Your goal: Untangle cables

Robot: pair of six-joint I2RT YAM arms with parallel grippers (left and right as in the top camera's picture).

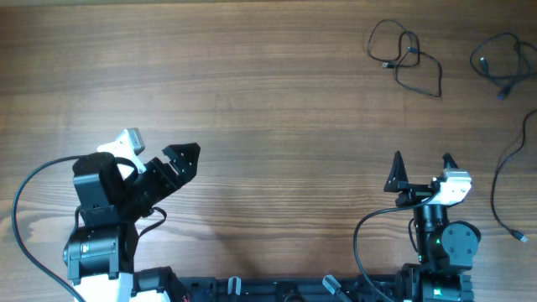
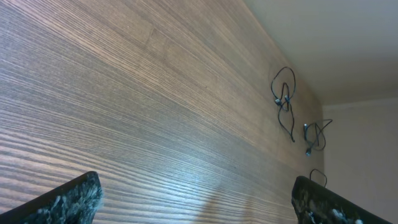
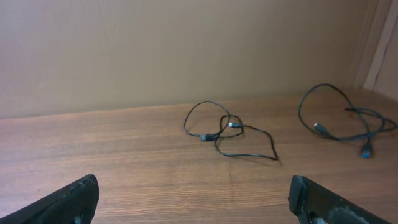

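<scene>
Three separate thin black cables lie on the wooden table. One, in loose overlapping loops (image 1: 407,54), lies at the far right; it also shows in the left wrist view (image 2: 285,99) and the right wrist view (image 3: 227,134). A second small bunch (image 1: 503,67) lies near the far right corner, also seen in the left wrist view (image 2: 314,134) and the right wrist view (image 3: 348,121). A third (image 1: 503,184) runs along the right edge. My left gripper (image 1: 164,155) (image 2: 199,202) is open and empty at the near left. My right gripper (image 1: 422,159) (image 3: 193,199) is open and empty, near the table's front and well short of the two far cables.
The wooden table (image 1: 268,101) spans the view. Thick black arm cables loop by the left base (image 1: 25,193) and the right base (image 1: 361,226). A plain wall (image 3: 186,50) stands behind the table's far edge.
</scene>
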